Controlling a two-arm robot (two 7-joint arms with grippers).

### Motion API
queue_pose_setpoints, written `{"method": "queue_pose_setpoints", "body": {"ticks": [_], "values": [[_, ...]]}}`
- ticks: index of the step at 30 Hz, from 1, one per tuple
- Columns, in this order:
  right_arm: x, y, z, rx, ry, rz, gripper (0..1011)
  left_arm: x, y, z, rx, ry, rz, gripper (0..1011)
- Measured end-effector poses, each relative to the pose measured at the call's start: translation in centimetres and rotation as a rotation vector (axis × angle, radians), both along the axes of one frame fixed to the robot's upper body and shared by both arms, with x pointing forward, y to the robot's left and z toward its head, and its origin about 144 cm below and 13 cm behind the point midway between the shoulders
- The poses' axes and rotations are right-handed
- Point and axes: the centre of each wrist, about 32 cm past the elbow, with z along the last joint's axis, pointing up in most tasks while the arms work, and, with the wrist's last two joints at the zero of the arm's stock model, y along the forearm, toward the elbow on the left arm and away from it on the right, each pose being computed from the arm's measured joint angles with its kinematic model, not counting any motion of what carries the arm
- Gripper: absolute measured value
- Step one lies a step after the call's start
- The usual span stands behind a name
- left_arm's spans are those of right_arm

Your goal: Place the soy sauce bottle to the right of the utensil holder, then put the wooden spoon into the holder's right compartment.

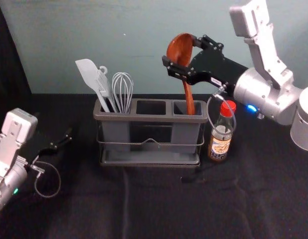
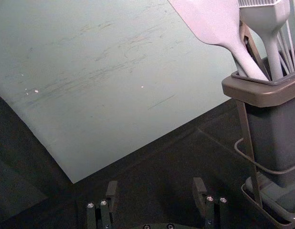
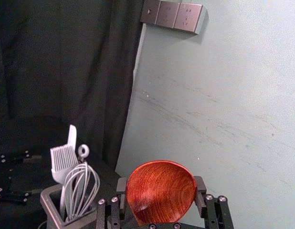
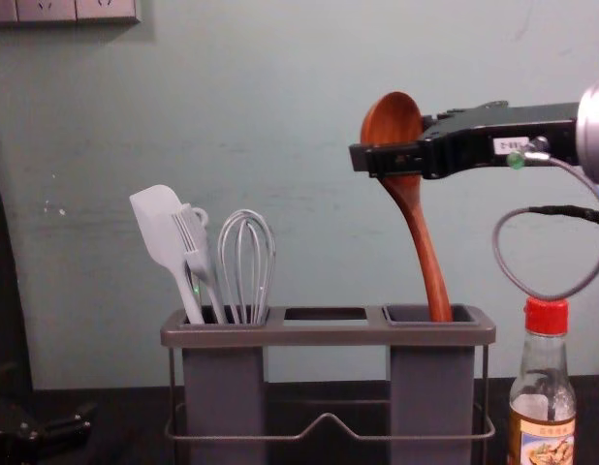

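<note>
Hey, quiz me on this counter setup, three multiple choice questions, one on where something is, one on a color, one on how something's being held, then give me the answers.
1. Where is the soy sauce bottle?
A. Left of the utensil holder
B. In its middle compartment
C. Right of it

2. What color is the bottle's cap?
A. Red
B. Green
C. Yellow

3. How is the wooden spoon held?
A. By its handle, in the left gripper
B. By its bowl, in the right gripper
C. Not at all; it lies flat

Answers:
1 C: the head view shows it standing past the holder's right end.
2 A: it is plainly red in the chest view.
3 B: the fingers flank the bowl, handle downward.
</note>
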Motion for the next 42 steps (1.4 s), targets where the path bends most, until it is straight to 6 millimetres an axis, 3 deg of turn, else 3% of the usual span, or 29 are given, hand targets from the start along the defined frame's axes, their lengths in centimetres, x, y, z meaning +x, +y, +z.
{"method": "queue_pose_setpoints", "body": {"ticks": [11,42], "values": [[-0.9,-1.1,-0.9,0.024,0.024,0.001,836,0.0,0.0,0.0,0.000,0.000,0.000,1012],[-0.3,-1.5,-5.1,0.034,0.127,-0.019,836,0.0,0.0,0.0,0.000,0.000,0.000,1011]]}}
